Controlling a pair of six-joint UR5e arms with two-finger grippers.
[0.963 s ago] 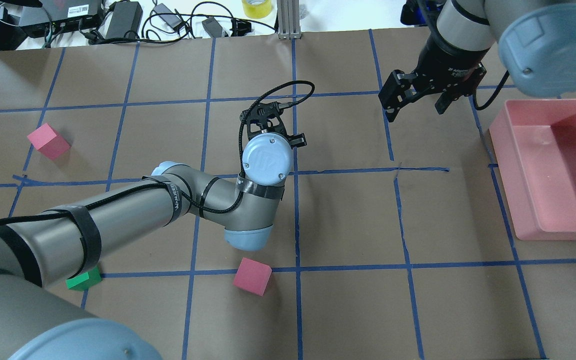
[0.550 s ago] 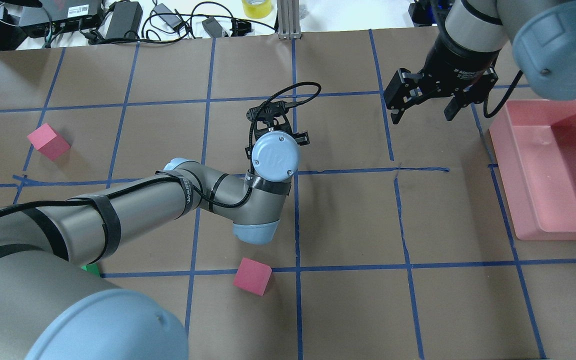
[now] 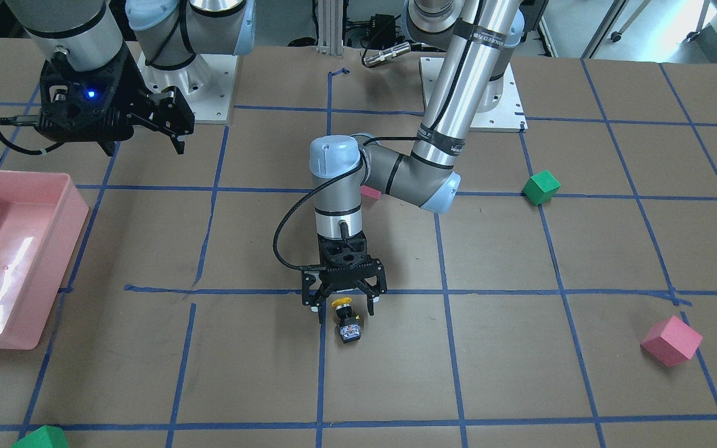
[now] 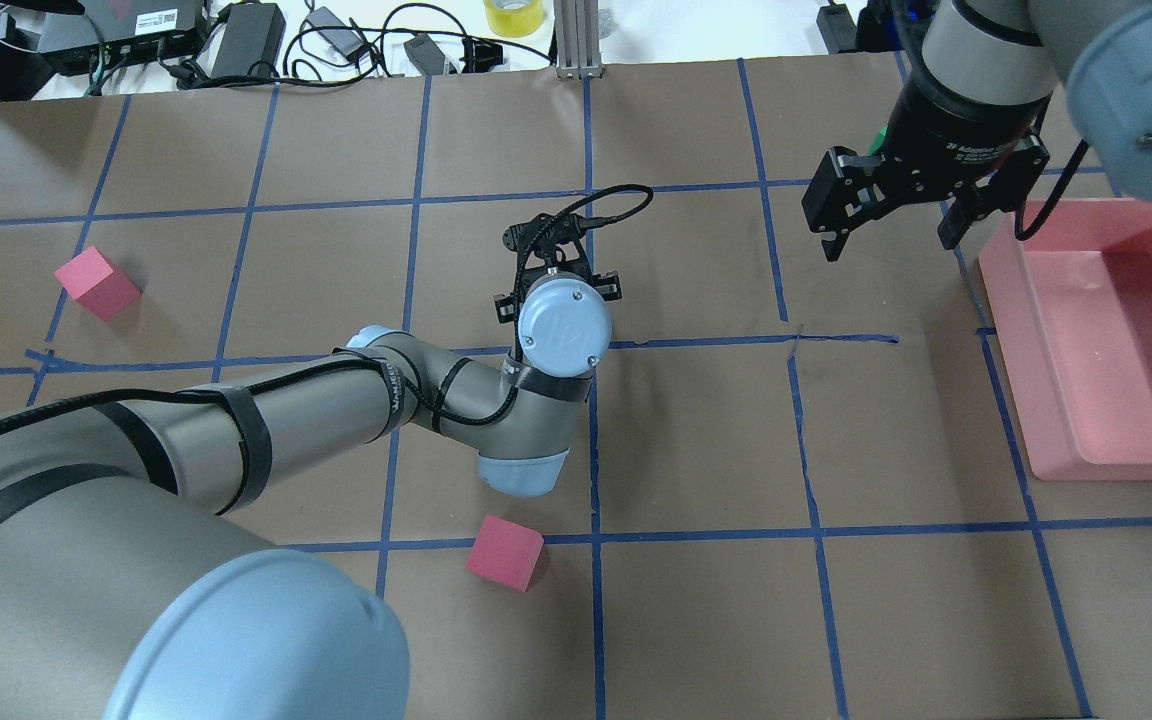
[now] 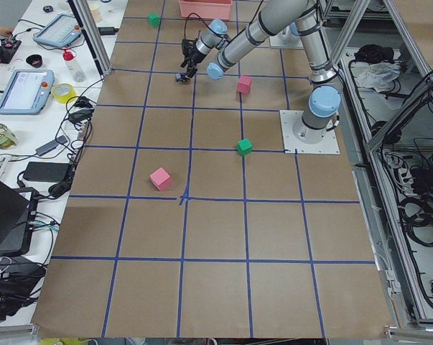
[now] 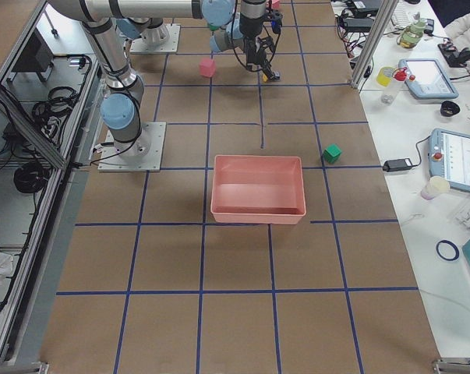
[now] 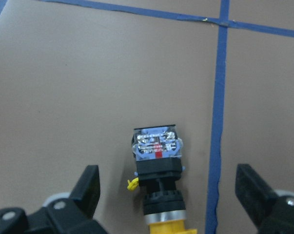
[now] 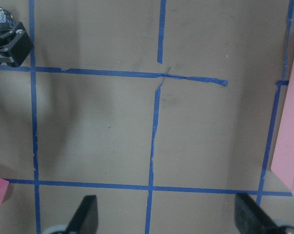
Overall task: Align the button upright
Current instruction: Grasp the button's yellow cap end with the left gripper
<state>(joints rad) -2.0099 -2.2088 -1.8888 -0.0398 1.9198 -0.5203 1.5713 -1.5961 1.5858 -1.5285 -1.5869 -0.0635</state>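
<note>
Jaws of left gripper (image 3: 342, 306): apart, touching nothing. Button (image 7: 156, 165): lying on its side, yellow cap between them, contact block beyond the fingertips. Step: pre-grasp. Next, probably: lower, clamp black body, tip upright.

At my black left pincer (image 3: 345, 313), the button (image 7: 157, 170) has a yellow cap, black body and grey-blue block marked red. The counter (image 7: 64, 97) is brown, gridded in blue tape (image 7: 218, 97).
</note>
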